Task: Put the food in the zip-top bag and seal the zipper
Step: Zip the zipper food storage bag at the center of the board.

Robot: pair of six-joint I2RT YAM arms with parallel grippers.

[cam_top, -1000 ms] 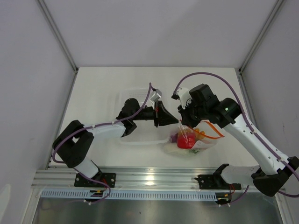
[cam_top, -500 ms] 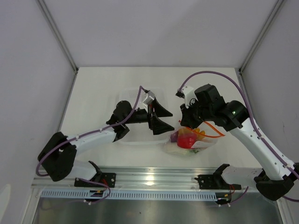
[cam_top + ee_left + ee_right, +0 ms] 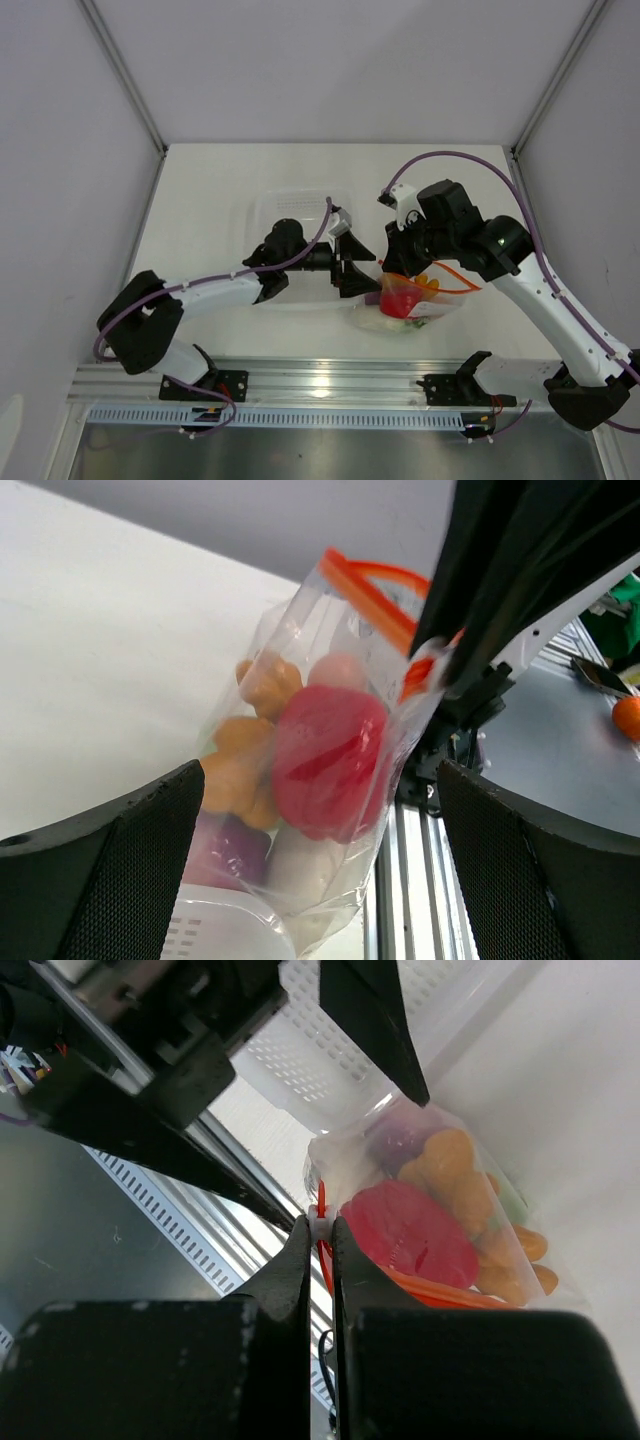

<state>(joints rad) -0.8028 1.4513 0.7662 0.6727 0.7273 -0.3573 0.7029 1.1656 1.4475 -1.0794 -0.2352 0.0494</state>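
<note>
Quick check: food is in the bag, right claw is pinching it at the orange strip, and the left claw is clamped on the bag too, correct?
Not quite. The left claw is open, its fingers spread wide either side of the bag, as the left wrist view shows. The rest holds: food in the bag, right claw pinching the orange strip.

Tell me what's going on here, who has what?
The right end effector is shut on the orange-red zipper and holds the zip-top bag's mouth up off the table. The food is already inside, including the red bell pepper and the orange-yellow lumpy piece. The left end effector is open beside the bag, over the clear tray, gripping nothing. The mouth looks not yet sealed.
</note>
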